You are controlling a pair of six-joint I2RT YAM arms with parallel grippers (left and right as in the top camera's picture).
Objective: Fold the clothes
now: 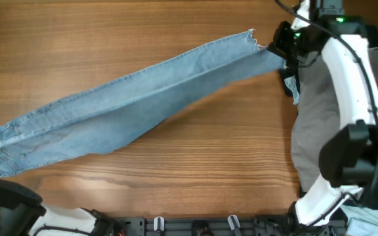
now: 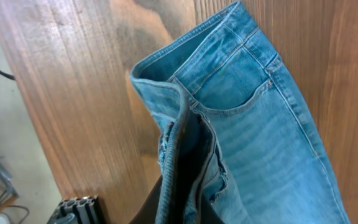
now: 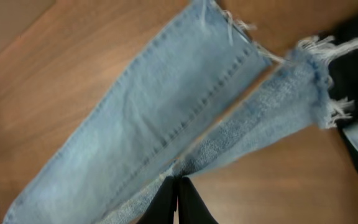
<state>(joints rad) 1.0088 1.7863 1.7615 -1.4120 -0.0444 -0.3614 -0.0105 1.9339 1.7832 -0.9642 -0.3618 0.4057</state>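
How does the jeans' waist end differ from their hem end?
The waist end is wide, with stitched waistband and pocket; the hem end is narrow and frayed. The waist end lies at the table's left, the hem end far right. Shared: light-blue denim, pinched by the shut left end effector and right end effector respectively.

Wood table (image 1: 176, 164) w/ jeans (image 1: 130, 98) stretched diag.; grey cloth (image 1: 310, 137) at rt.

You won't find any readable text, labels, brand marks or numbers anywhere in these views, honestly nothing to report.
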